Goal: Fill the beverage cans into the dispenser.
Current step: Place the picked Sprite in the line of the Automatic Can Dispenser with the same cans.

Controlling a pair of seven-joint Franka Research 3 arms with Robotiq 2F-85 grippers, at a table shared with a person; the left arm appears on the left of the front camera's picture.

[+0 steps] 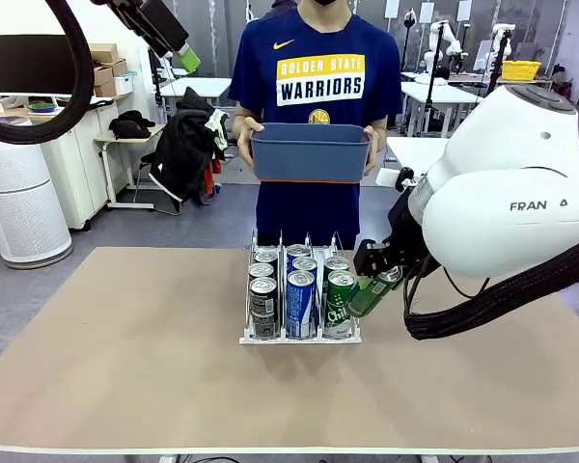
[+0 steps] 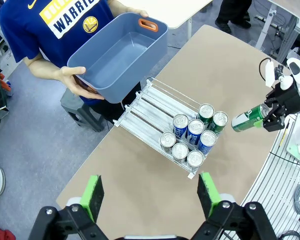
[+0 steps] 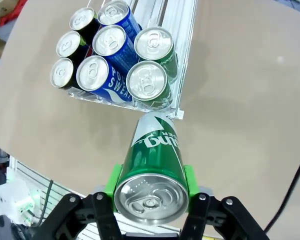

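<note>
Green can (image 3: 154, 165) clamped between right fingers (image 3: 190, 181), beside dispenser (image 3: 182, 55)

cans (image 1: 300, 289) in dispenser (image 1: 299, 337)

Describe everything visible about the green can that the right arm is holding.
The slim green metal can with white script and a silver pull-tab top looks unopened. It lies tilted, off the table, clamped at its top end between the green pads of the right hand. Its base points toward the right, green-can lane of the clear-and-white can rack, just beside the front corner, not touching.
</note>
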